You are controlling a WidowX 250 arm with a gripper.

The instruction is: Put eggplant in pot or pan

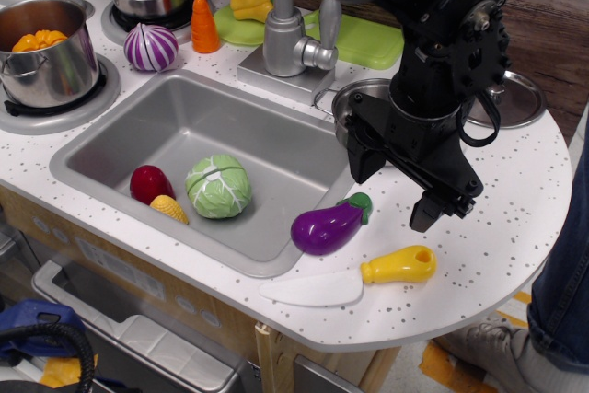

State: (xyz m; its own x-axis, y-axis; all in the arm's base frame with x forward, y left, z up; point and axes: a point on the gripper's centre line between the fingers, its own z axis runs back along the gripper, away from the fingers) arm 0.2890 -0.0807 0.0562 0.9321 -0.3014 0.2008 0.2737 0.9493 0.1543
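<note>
The eggplant point(329, 225) lies at lower centre on the surface point(515, 236), touching the sink's point(110, 149) right rim. The pincer point(394, 190) hangs just right of it, wide and empty. Behind the arm, the pot point(354, 98) is half hidden. A toy knife point(354, 280) lies near the front edge.

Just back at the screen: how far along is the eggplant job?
Nothing looks done. The eggplant lies on the counter beside the sink. The hand hangs above it, holding nothing. Left: grasp it and set it in the pot behind the arm.
</note>
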